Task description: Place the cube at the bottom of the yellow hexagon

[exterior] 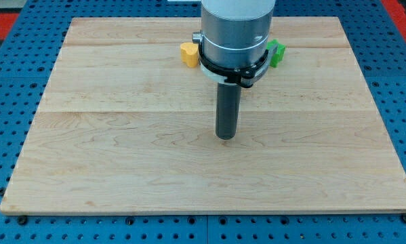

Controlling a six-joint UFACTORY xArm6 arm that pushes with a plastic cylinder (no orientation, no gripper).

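A yellow heart block point(188, 54) lies near the top middle of the wooden board point(121, 156), partly hidden behind the arm's grey body. A green block point(276, 53) shows to the right of the arm's body, also partly hidden; its shape cannot be made out. My tip point(226, 136) rests on the board near its middle, well below both blocks and touching neither. No other block shows; anything behind the arm's body is hidden.
The arm's wide grey body point(235, 30) with a black collar covers the top middle of the board. A blue perforated table point(13, 81) surrounds the board on all sides.
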